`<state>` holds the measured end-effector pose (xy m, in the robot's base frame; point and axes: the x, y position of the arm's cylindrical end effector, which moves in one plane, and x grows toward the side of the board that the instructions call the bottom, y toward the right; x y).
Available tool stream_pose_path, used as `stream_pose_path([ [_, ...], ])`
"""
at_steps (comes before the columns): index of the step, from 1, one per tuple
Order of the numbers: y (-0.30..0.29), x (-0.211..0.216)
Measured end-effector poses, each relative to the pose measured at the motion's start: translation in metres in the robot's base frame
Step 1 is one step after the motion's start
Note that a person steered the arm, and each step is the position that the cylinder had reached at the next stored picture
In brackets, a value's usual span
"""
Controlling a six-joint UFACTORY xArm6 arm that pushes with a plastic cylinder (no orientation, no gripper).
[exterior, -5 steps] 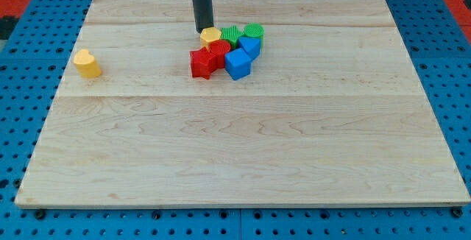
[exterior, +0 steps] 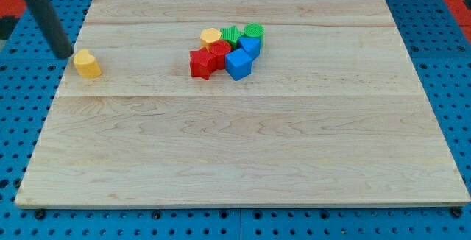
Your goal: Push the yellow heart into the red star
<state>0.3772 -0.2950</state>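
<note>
A: Where's my tip (exterior: 66, 54) right now?

B: Far over at the view's left, at the bench (exterior: 235, 152) edge, just left of the yellow heart (exterior: 87, 63) and very close to it; whether they touch, I can't tell.

A: And the red star (exterior: 202, 63)?

B: Well apart from the heart, toward the view's right, at the lower left of a tight cluster. Packed round it: a red block (exterior: 219, 51), a yellow block (exterior: 210, 37), two green blocks (exterior: 232, 35) (exterior: 253, 32), and two blue blocks (exterior: 239, 63) (exterior: 250, 46).

A: End effector open or closed?

B: There are no jaws, just a plain dark rod, leaning up and left out of frame, holding nothing.
</note>
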Motion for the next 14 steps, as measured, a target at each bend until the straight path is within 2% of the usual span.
stream_pose_path([
  [1, 0.005, 0.016],
  [2, 0.047, 0.015],
  [3, 0.081, 0.006],
  [4, 0.066, -0.019],
  [6, 0.123, -0.016],
  [8, 0.133, -0.045],
  [10, 0.186, -0.032],
  [12, 0.196, -0.029],
  [14, 0.192, -0.084],
])
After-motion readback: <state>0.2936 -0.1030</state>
